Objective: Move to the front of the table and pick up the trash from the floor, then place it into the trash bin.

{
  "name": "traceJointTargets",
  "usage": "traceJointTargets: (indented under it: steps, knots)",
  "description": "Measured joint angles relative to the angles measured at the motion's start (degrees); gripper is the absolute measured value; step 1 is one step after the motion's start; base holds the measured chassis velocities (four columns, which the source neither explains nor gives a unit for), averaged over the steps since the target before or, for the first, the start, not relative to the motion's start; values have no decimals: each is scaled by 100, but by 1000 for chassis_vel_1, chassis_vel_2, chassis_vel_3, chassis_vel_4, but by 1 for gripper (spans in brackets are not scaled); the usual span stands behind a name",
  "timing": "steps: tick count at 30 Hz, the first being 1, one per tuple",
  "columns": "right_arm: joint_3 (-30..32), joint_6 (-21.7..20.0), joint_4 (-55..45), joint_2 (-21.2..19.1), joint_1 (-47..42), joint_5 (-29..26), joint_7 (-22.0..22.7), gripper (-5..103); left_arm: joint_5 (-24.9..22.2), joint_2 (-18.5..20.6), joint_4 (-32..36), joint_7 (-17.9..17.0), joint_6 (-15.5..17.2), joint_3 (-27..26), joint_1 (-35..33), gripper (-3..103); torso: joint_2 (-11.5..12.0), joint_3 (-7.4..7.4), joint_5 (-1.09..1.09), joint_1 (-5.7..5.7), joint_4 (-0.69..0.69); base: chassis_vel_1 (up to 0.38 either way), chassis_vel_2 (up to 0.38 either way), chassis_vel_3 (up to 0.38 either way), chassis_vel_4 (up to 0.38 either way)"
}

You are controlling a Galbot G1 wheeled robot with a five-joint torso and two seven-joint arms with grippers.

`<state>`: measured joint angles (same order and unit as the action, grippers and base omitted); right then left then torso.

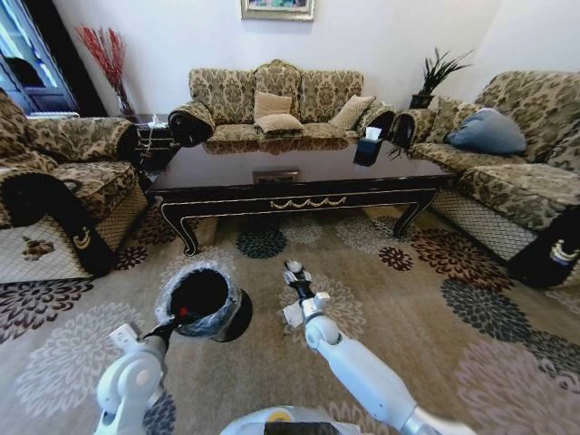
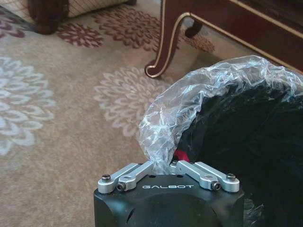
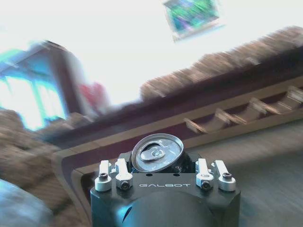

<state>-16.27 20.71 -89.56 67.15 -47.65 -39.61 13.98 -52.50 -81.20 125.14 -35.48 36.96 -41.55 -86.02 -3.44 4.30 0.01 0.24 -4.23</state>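
While "GALBOT" reads on both wrists, left gripper (image 2: 169, 163) fingers pinch the trash bin (image 1: 205, 304) liner rim; right gripper (image 3: 162, 163) clamps a silver can (image 3: 157, 152) above carpet floor (image 1: 435, 308), well clear of the table (image 1: 299, 177).

The one readable text is the brand word "GALBOT" in pale capitals, printed on the black housing of the left gripper (image 2: 166, 163) beside the trash bin (image 2: 246, 118), and again on the black housing of the right gripper (image 3: 161, 165) behind a drink can (image 3: 157, 152).
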Motion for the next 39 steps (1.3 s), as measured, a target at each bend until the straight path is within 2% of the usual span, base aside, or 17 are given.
traceJointTargets:
  steps: [2, 3, 7, 10, 12, 17, 27, 28, 31, 33, 37, 39]
  knots:
    - [-349, 80, -413, -286, 201, 94, -72, 57, 240, 75, -154, 109, -58, 236, 26, 2, 0, 0, -1, 0, 1, 0, 0, 0, 0]
    - [-349, 80, -413, -286, 201, 94, -72, 57, 240, 75, -154, 109, -58, 236, 26, 2, 0, 0, -1, 0, 1, 0, 0, 0, 0]
    - [-1220, 146, -1132, -962, 727, 161, -314, 57, 280, 215, -349, 154, -62, 577, 239, 2, 0, 0, 0, 0, -1, 0, 0, 0, 0]
    - [-1494, 227, -1149, -1118, 910, 277, -496, 57, 324, 255, -439, 154, -79, 709, 373, 2, 0, 0, -1, 0, 0, 0, 0, 0, 0]
    - [-1801, 395, -1032, -1241, 1107, 420, -773, 57, 357, 313, -548, 150, -81, 878, 586, 2, 0, 1, -1, 0, -1, 0, 0, 0, 0]
    - [-1992, 517, -768, -1218, 1249, 448, -909, 57, 343, 336, -672, 203, -86, 1079, 913, 2, 0, 0, 0, 0, -1, 0, 0, 0, 0]
    - [-2078, 598, -533, -1142, 1279, 573, -931, 57, 322, 238, -754, 374, -144, 1167, 1099, 2, 0, 0, -1, 0, -1, 0, 0, 0, 0]
    - [-2091, 595, -538, -1153, 1274, 573, -931, 54, 315, 236, -736, 381, -149, 1166, 1107, 2, 0, 0, -1, 0, -1, 0, 0, 0, 0]
    - [-2138, 626, -579, -1213, 1262, 478, -964, 68, 296, 240, -663, 411, -153, 1129, 1067, 2, 0, 0, 0, 0, -1, 0, 0, 0, 0]
    - [-2149, 631, -610, -1234, 1259, 438, -983, 68, 296, 240, -654, 426, -160, 1110, 1045, 2, 0, 0, -1, 0, -1, 0, 0, 0, 0]
    - [-2154, 637, -705, -1323, 1225, 457, -1010, 89, 285, 219, -551, 506, -211, 1001, 900, 2, 0, 0, -1, 0, -1, 0, 0, 0, 0]
    - [-2136, 637, -728, -1338, 1211, 465, -1010, 89, 280, 213, -521, 512, -212, 973, 857, 2, 0, 0, -1, 0, -1, 0, 0, 0, 0]
